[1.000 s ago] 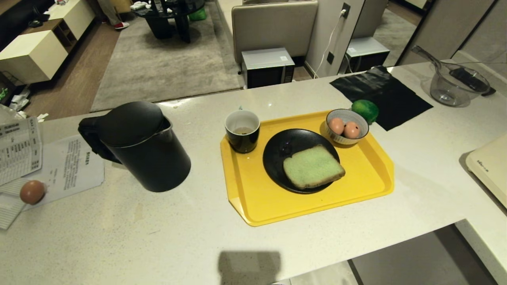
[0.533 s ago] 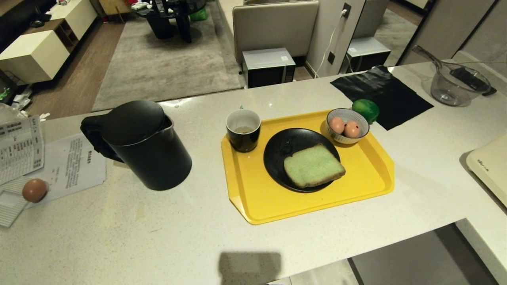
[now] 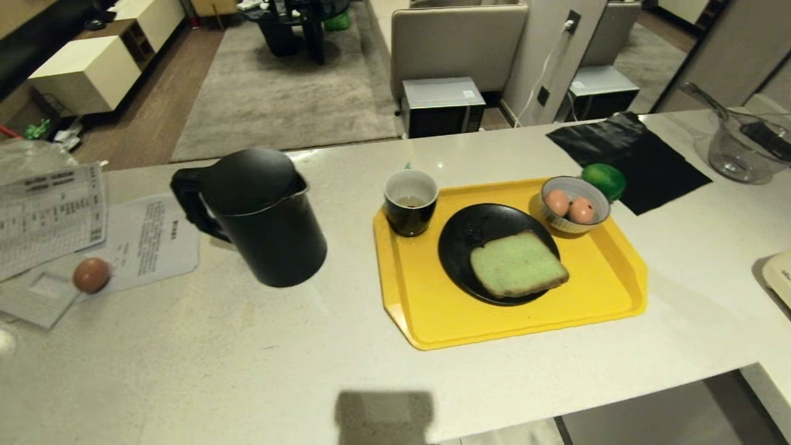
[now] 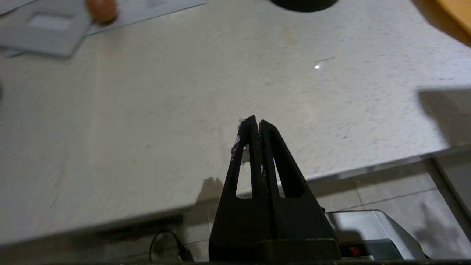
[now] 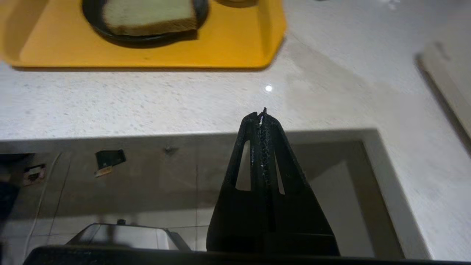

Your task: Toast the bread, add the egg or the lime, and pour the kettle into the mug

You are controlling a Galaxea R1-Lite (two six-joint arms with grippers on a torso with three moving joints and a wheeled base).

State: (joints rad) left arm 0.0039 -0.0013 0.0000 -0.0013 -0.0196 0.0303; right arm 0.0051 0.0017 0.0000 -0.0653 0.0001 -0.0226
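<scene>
So honestly this looks almost wrapped up: the bread (image 3: 518,270) sits on a black plate (image 3: 460,238) in the middle of the yellow tray (image 3: 432,309), the mug (image 3: 410,202) at the tray's 10 o'clock corner has some liquid in it, and the kettle (image 3: 262,216) stands on the table (image 3: 185,358) off at 9 o'clock. The lime (image 3: 605,180) sits just off the tray's 1 o'clock corner, not added. Whether the bread's toasted, can't tell. Left gripper (image 4: 256,123) and right gripper (image 5: 261,115) are both pressed together, empty, parked at the table's near edge.

The glass bowl (image 3: 751,148) and a cream appliance (image 3: 780,276) run off the head view's right edge.
</scene>
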